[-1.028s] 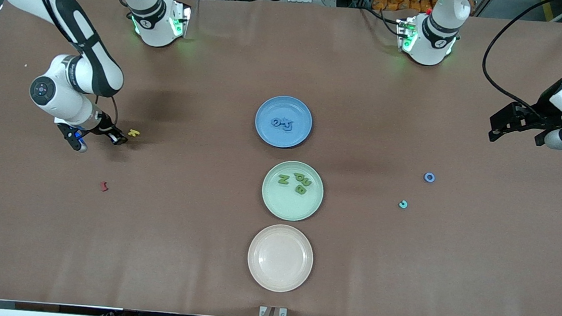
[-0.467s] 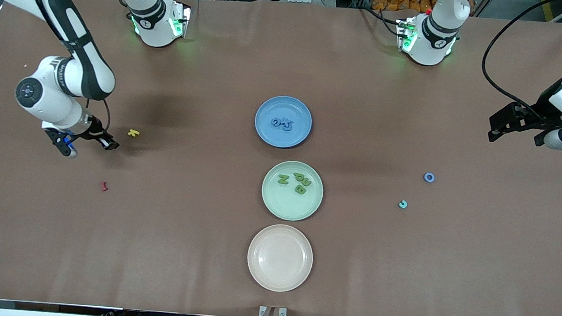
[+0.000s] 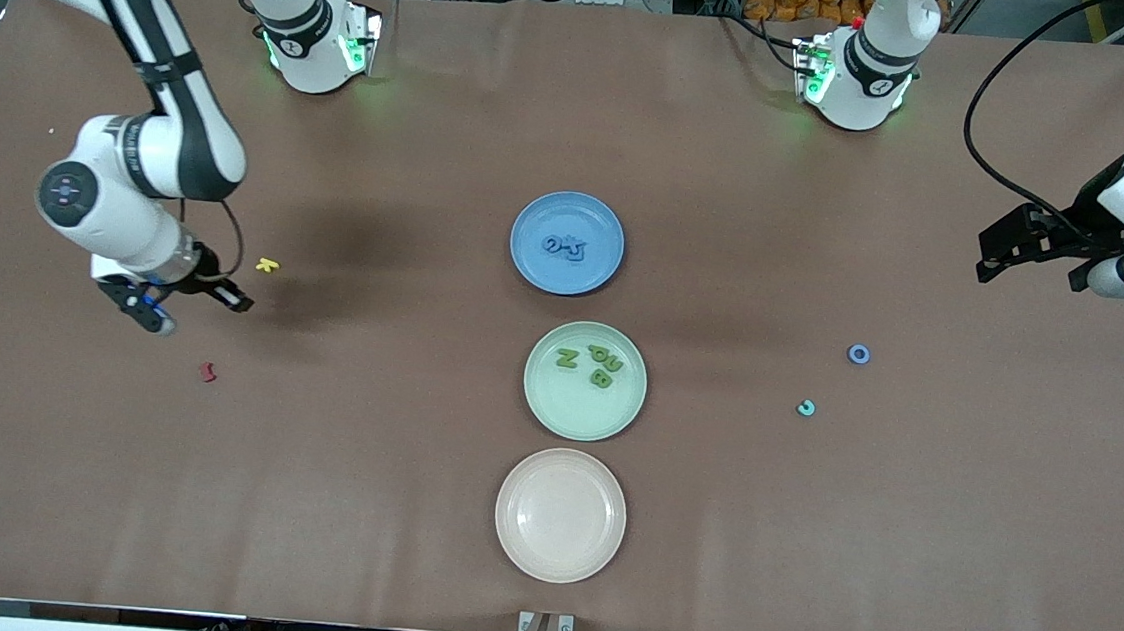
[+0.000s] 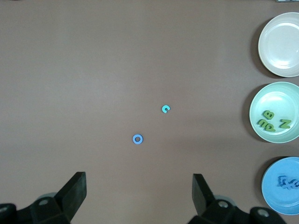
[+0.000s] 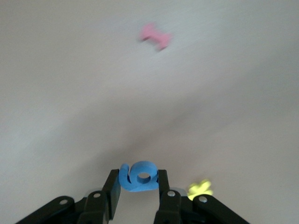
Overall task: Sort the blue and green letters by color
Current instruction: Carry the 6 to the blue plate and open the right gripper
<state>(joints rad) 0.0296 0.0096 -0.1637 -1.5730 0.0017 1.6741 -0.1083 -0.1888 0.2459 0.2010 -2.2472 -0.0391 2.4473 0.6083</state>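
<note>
Already four green letters (image 3: 590,363) lie in the green plate (image 3: 581,427) at frame centre and blue letters (image 3: 564,248) in the blue plate (image 3: 530,215) above it. At the frame's left edge the right gripper (image 3: 191,308) pinches a blue letter (image 5: 138,176) over bare table; the left gripper (image 3: 1033,254), fingers wide, waits at the right edge. A blue ring letter (image 3: 858,354) right of centre remains unsorted.

Right gripper (image 5: 138,186) low over the table, jaws clamped; left gripper (image 4: 139,193) waiting, jaws apart.
</note>
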